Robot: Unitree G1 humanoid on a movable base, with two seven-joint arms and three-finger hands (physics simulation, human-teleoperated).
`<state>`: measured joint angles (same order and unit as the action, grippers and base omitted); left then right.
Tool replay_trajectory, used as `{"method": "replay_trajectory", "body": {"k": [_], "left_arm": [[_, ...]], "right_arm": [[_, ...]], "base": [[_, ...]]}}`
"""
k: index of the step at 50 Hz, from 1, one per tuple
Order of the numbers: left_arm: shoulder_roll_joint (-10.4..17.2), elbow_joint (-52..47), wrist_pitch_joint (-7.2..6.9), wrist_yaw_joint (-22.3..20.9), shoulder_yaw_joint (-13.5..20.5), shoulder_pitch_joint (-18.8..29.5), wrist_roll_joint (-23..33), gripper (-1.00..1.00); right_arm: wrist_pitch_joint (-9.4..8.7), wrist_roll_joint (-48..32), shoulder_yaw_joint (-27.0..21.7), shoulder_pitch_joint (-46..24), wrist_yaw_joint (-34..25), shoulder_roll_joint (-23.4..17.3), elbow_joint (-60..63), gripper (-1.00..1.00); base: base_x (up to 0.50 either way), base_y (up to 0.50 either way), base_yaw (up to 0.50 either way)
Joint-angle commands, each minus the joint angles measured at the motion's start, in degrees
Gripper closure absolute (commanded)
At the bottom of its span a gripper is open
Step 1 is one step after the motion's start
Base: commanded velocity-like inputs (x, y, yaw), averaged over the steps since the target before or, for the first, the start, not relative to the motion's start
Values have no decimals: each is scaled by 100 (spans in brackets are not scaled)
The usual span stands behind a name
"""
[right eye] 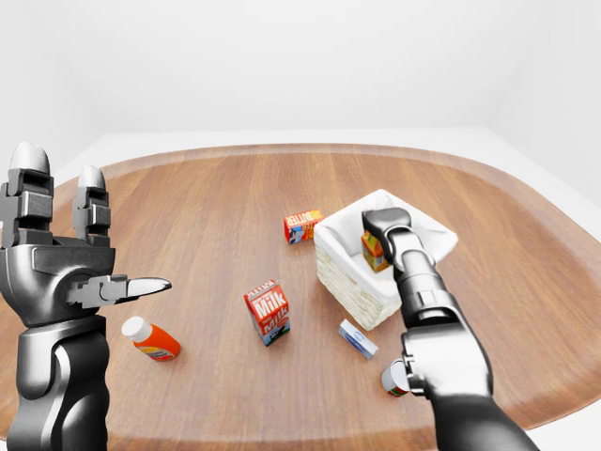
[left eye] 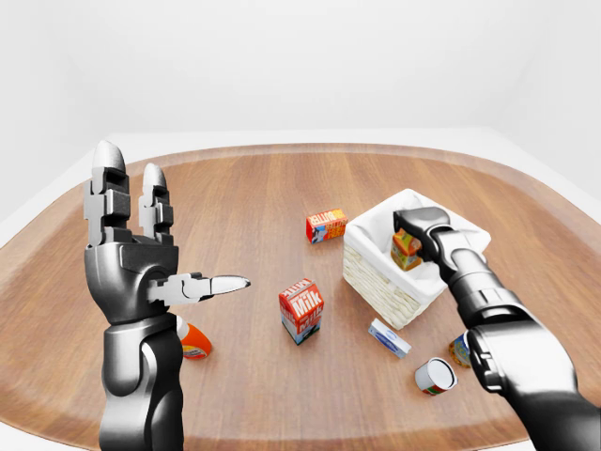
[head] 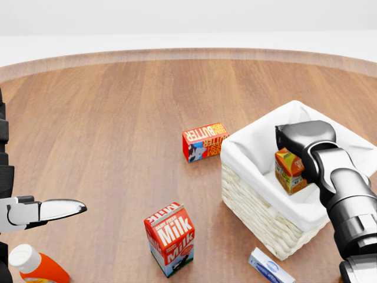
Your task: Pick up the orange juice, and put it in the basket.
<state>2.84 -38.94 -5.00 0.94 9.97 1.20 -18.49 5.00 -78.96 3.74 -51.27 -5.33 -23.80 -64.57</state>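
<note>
Juice (head: 290,170) sits low inside the basket (head: 250,191), against its white liner, with my right hand (head: 303,140) on top of it; whether my fingers are clamped round the carton or loosening I cannot tell, since the hand hides them. I judge the task almost done: the carton is within the basket walls, and what remains is to let go and lift the hand clear. My left hand (left eye: 141,272) is raised off to the left, fingers spread, holding nothing.
</note>
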Motion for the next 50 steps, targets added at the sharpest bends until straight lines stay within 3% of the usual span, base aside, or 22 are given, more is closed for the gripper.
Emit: {"method": "replay_trajectory", "body": {"k": [1,2,4,5,9,29,50], "left_arm": [[-1,0,0,1,1,-1,0,-100],[1,0,0,0,0,-1,1,-100],[0,-1,0,0,1,0,1,-100],[-1,0,0,0,1,0,1,-100],[0,-1,0,1,1,-1,0,-100],[0,-1,0,-1,1,0,0,-100],[0,0,0,-2,1,0,1,-100]], "right_arm": [[0,-143,-21,-34,284,-31,59,25],[0,-157,-14,-31,286,-32,47,10],[0,-170,-9,-36,312,-29,15,-44],[0,-171,-8,-38,325,-25,3,-62],[0,-184,4,-13,344,-9,-8,-100],[0,-172,-24,-53,282,-53,22,-100],[0,-74,-164,-158,-270,-147,582,-100]], "base": [[0,0,0],[0,0,0],[0,0,0],[0,0,0],[0,0,0],[0,0,0],[0,0,0]]}}
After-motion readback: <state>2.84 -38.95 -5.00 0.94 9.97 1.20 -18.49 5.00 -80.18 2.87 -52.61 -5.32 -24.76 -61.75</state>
